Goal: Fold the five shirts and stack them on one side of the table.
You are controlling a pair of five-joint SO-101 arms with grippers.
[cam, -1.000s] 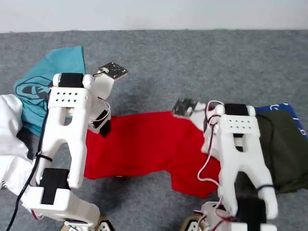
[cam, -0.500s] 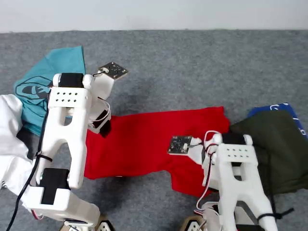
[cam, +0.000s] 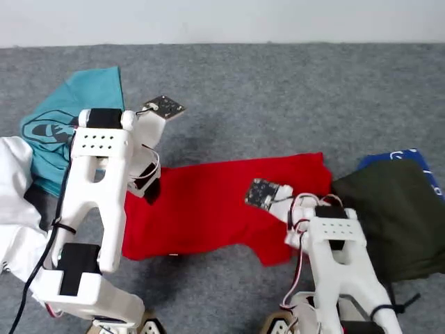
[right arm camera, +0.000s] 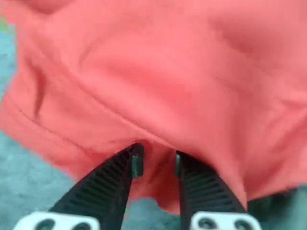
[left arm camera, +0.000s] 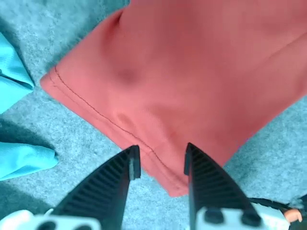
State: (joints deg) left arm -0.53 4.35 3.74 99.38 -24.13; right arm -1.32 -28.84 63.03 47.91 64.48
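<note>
- The red shirt (cam: 208, 202) lies spread on the grey table (cam: 278, 90) between the two arms. We judge it the garment being folded.
- The left gripper (left arm camera: 158, 160) stands with jaws apart over the hem corner farther from the teal shirt (cam: 76, 104) and grasps nothing.
- The right gripper (right arm camera: 156, 163) stands part open at a fold at the opposite end.
- A white shirt (cam: 14, 174) lies beside the teal one. By the right arm, a dark shirt (cam: 396, 216) lies over a blue shirt (cam: 410, 156).

High view overlooks the table (cam: 278, 90); both wrist views peer closely at the red shirt (cam: 208, 202).
</note>
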